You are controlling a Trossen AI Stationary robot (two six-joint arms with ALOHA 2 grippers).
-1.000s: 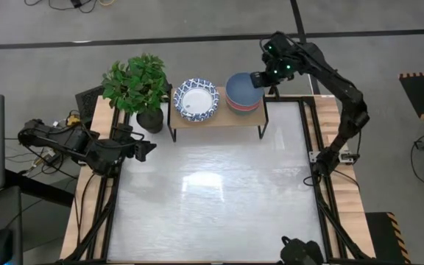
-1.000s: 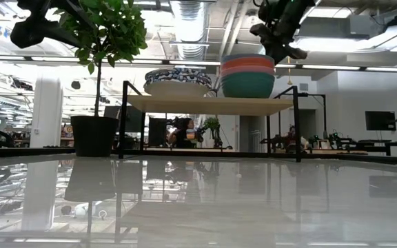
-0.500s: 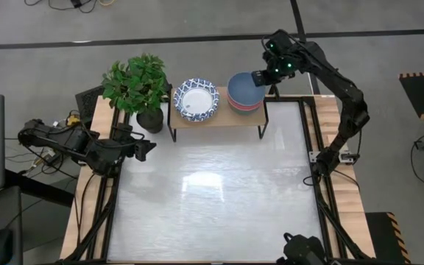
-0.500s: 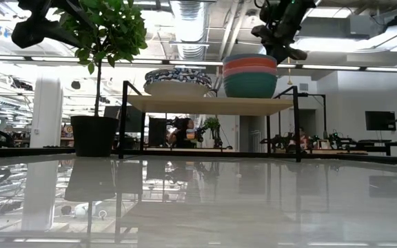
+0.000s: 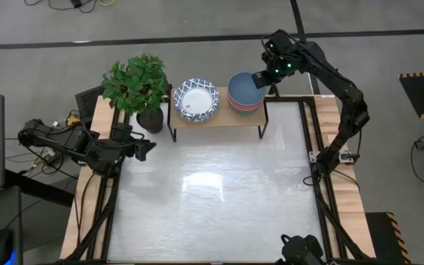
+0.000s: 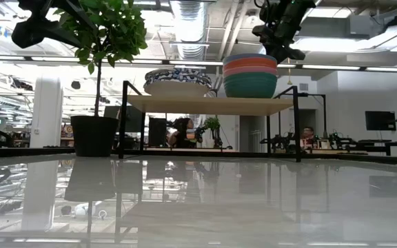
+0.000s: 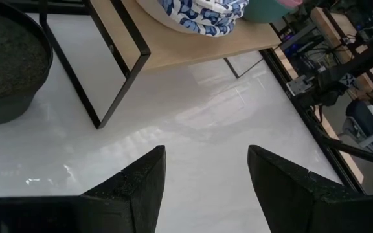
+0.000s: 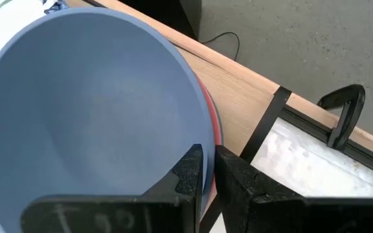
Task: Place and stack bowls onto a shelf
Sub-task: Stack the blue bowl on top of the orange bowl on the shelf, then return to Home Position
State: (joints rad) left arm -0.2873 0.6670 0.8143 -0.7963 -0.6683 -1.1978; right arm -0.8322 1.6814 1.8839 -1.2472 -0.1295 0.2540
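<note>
On the shelf [image 5: 216,118] both stacks sit complete, patterned bowls [image 5: 196,99] left, and my right pincer [image 8: 207,169] nearly shut on the grey-blue bowl [image 8: 89,110] rim, only release left.

Lighting's bright and even from overhead, so nothing is really sitting in the dark. The glossy white tabletop [image 5: 212,184] is throwing back a soft glare patch near its middle in the high view. From table height it's acting like a mirror, reflecting the shelf [image 6: 209,105] legs and the black plant pot [image 6: 94,135]. That low view is looking into strong ceiling lights [image 6: 191,27], so the plant leaves [image 6: 109,31] are still showing green but the room behind is washing out pale. In the left wrist view the close dark fingers [image 7: 141,188] are looking soft, with white highlights streaking the table. The blue-grey bowl [image 8: 89,123] is showing smooth shading, no harsh shadows.
</note>
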